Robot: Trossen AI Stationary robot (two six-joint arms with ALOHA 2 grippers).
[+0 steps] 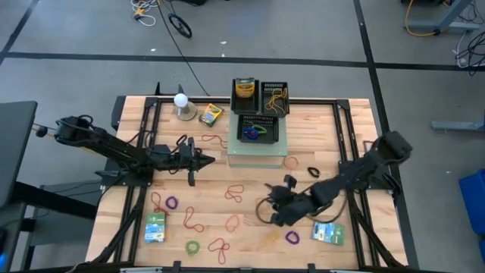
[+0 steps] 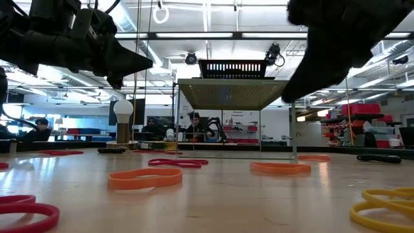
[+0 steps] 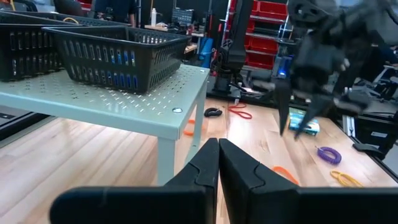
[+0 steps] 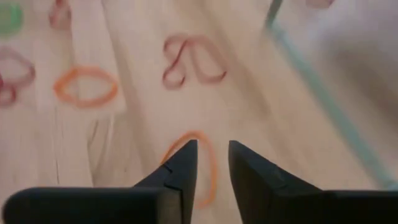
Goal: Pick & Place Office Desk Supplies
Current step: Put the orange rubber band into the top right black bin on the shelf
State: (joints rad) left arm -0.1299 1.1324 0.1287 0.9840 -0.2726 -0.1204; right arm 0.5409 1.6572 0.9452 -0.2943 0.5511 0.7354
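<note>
You have a few supplies binned; most rubber bands (image 1: 233,222) litter the tabletop (image 1: 326,125). Right gripper (image 4: 211,163) jaws parted above one; left gripper (image 3: 217,163) clenched empty.

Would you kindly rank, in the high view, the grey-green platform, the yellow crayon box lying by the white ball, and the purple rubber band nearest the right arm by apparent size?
1. Grey-green platform, clearly largest.
2. Crayon box.
3. Purple rubber band, smallest.

Left hand (image 1: 203,160) hangs closed mid-table; right hand (image 1: 267,213) (fingers slightly parted) reaches low, empty.
</note>
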